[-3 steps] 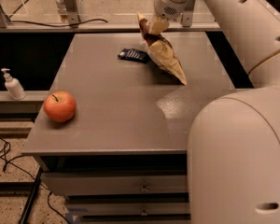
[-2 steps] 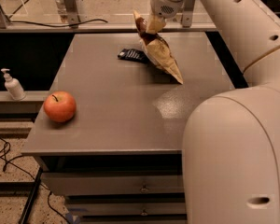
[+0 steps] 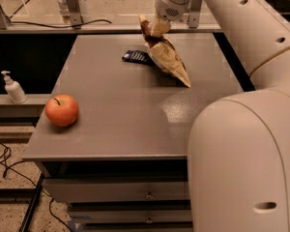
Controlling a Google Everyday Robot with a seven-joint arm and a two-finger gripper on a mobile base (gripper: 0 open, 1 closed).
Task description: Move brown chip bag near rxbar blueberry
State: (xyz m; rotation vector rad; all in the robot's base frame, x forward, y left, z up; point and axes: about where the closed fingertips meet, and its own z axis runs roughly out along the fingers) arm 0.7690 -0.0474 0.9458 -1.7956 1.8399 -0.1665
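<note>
Apple (image 3: 62,110) front-left on desk (image 3: 121,115), well apart from the rest. Pump bottle (image 3: 13,87) on ledge off to the left. Further back, brown chip bag (image 3: 166,59) is tilted w/ its lower corner on desk, just right of rxbar blueberry (image 3: 137,57). Gripper (image 3: 159,28) above, letting go of bag's top end.

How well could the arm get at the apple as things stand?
Probably not yet. The tool, at the far side of the table, is letting go of the top end of the brown chip bag, so it is not quite free yet. Otherwise the way looks free: only the flat rxbar blueberry lies near the route to the apple.
</note>
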